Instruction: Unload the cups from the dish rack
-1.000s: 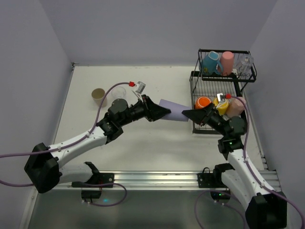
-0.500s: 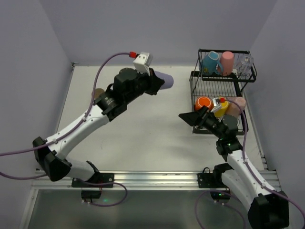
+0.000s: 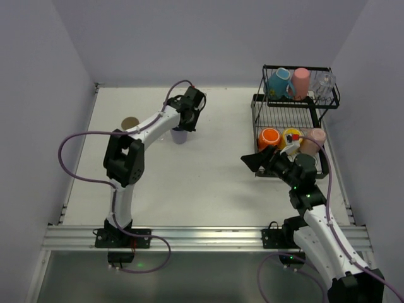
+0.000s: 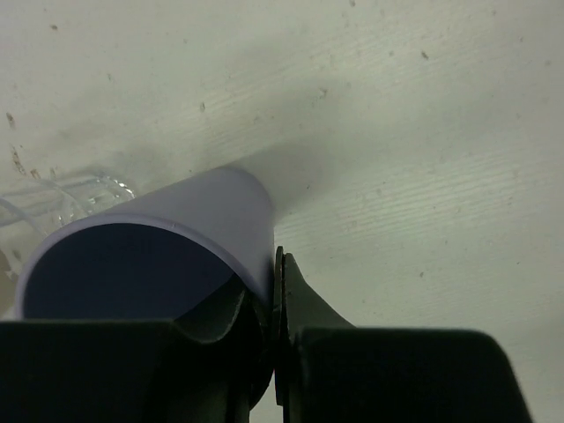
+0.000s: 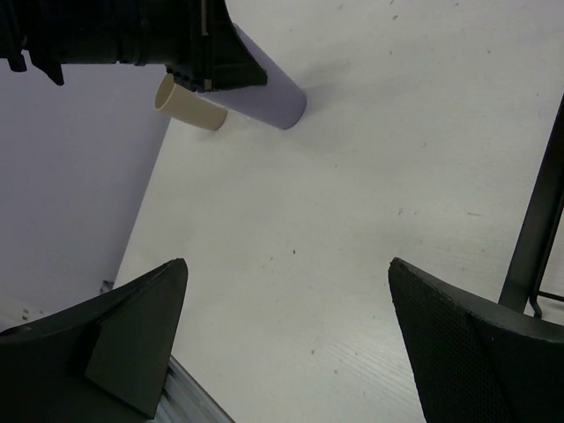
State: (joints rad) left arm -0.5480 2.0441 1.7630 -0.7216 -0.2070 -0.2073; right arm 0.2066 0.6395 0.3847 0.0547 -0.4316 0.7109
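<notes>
Nearest the bases, just left of the dish rack [image 3: 297, 106], the right gripper [image 5: 286, 264] hangs over the bare table [image 3: 208, 189] with its jaws spread wide and nothing between them. Behind it, in the rack's lower tray, sit an orange cup [image 3: 269, 136], a yellow cup [image 3: 291, 135] and a salmon cup [image 3: 315, 138]. On the upper shelf are a blue mug [image 3: 279, 83] and a pink cup [image 3: 301, 81].

Well left of the rack, toward the far side of the table, the left gripper [image 4: 269, 291] pinches the wall of the lavender cup [image 4: 176, 211], one finger inside the rim and one outside. The cup's base looks to be on or just above the table (the wrist view cannot settle which). A clear cup [image 4: 57, 198] stands just beside it, and a beige cup [image 3: 130, 122] stands farther left.

The step in hand is setting this cup down. To do it well, seat the base flat, open only slightly, then lift straight up so the inner finger clears the rim without tipping the cup into its clear neighbour.
</notes>
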